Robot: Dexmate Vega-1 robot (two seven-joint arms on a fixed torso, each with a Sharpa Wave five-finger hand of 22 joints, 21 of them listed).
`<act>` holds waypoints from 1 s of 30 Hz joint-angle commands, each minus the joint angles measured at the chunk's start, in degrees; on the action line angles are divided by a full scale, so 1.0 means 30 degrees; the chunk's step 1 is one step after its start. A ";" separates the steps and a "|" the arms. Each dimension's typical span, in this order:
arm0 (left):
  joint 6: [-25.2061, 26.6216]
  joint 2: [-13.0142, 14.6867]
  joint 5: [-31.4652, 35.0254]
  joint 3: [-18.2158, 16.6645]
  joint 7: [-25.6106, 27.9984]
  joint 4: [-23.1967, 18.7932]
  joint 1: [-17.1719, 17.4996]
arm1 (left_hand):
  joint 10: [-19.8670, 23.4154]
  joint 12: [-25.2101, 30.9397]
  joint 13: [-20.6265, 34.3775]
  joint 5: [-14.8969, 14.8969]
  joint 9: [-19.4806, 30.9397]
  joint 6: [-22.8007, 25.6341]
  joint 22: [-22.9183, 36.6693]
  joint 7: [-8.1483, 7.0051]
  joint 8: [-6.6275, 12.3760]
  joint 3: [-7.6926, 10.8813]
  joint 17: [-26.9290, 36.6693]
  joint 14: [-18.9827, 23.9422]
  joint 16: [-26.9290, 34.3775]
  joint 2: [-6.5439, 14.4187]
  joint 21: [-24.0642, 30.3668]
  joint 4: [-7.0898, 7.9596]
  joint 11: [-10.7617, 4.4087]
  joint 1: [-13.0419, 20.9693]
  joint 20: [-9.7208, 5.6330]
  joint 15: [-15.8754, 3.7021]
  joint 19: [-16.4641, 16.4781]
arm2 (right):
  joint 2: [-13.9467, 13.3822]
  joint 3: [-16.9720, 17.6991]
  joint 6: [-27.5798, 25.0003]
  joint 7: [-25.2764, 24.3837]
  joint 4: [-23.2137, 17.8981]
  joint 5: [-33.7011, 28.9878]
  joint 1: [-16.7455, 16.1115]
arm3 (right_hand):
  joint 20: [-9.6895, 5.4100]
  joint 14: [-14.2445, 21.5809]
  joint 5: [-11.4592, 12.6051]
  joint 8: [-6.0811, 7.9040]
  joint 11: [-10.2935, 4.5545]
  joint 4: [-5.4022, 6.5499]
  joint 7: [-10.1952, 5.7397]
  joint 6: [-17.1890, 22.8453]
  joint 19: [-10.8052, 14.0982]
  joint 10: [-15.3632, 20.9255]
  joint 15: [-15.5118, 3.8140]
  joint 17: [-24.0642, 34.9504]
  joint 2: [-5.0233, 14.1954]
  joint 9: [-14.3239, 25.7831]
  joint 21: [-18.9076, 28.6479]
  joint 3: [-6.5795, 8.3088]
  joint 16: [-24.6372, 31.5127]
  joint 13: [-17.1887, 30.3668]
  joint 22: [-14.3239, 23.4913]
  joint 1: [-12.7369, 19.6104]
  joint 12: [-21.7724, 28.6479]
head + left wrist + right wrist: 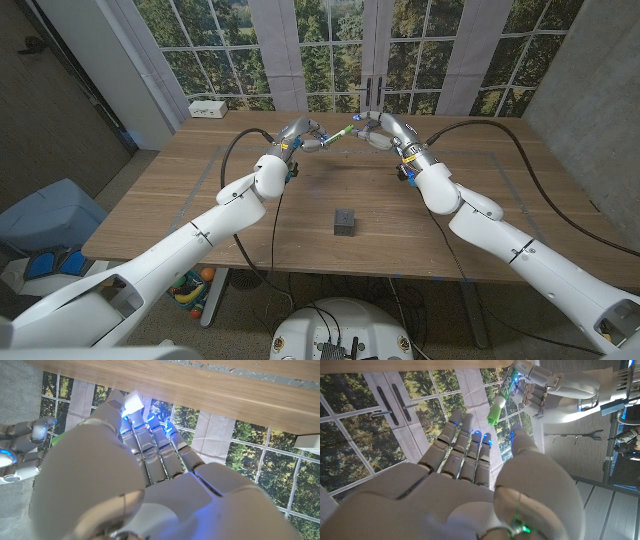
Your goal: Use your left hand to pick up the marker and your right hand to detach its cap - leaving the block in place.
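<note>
My left hand (300, 136) is raised over the far middle of the table and grips the marker (336, 133) by its barrel. The marker points toward my right hand (376, 128). In the right wrist view the marker's green cap (496, 410) sticks out of the left hand (536, 384), its free end just beyond my right hand's fingertips (470, 440). Those fingers are apart and nothing lies between them. The left wrist view shows the palm side of my left hand (150, 460) with the right hand (20, 455) beside it. The dark block (345, 222) stands on the table (180, 215), nearer me.
A small white box (208, 108) sits at the table's far left corner. Black cables (240, 160) run along both arms above the tabletop. Windows stand behind the table's far edge.
</note>
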 commanded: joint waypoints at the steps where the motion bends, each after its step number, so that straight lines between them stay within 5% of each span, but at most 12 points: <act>1: 0.0029 0.0091 -0.0293 0.0101 -0.0204 -0.0202 -0.0043 | 0.2814 -0.0002 0.0115 0.0143 0.0088 0.0029 0.0053 0.0108 0.0101 -0.0093 0.0067 0.0156 -0.0011 0.1463 0.0089 0.0052 -0.2525 0.1291 -0.0059 -0.2852 -0.0078 | 0.0247 -0.0357 -0.0339 0.0149 0.0033 -0.0604 0.0267 | -0.0187 0.0411 0.0098 0.0213 -0.0150 -0.0013 -0.0048 0.0507 0.0386 0.0427 -0.2268 0.0130 0.0219 0.0045 0.0314 0.0044 0.0180 0.0119 0.0142 0.0407 0.0236; 17: -0.0113 0.0254 -0.0663 0.0033 -0.0434 -0.0539 0.0088 | 0.2847 -0.0023 0.0154 0.0211 0.0120 0.0034 0.0052 0.0124 0.0059 -0.0153 0.0081 0.0145 -0.0054 0.1485 0.0114 0.0047 -0.2525 0.1345 -0.0043 -0.2859 -0.0092 | 0.0761 -0.0720 -0.0360 -0.0814 0.0483 -0.1450 0.0453 | -0.0699 0.1698 0.0219 0.0423 -0.0447 -0.0202 -0.0280 0.1535 0.1251 0.1471 -0.2916 0.0249 0.0405 0.0044 0.1260 0.0446 0.0434 0.0470 0.0368 0.1812 0.0745; 30: -0.0213 0.0354 -0.0864 -0.0035 -0.0534 -0.0715 0.0189 | 0.2861 -0.0051 0.0180 0.0265 0.0129 0.0054 0.0050 0.0147 0.0017 -0.0221 0.0104 0.0155 -0.0074 0.1486 0.0129 0.0051 -0.2517 0.1369 -0.0043 -0.2855 -0.0117 | 0.1037 -0.0900 -0.0029 -0.1126 0.1046 -0.1508 0.0718 | -0.1883 0.4215 0.0398 0.0883 -0.0660 -0.0445 0.0137 0.3527 0.2666 0.3347 -0.3500 0.0901 0.0657 0.0080 0.3366 0.1212 0.1091 0.1115 0.1160 0.4989 0.1596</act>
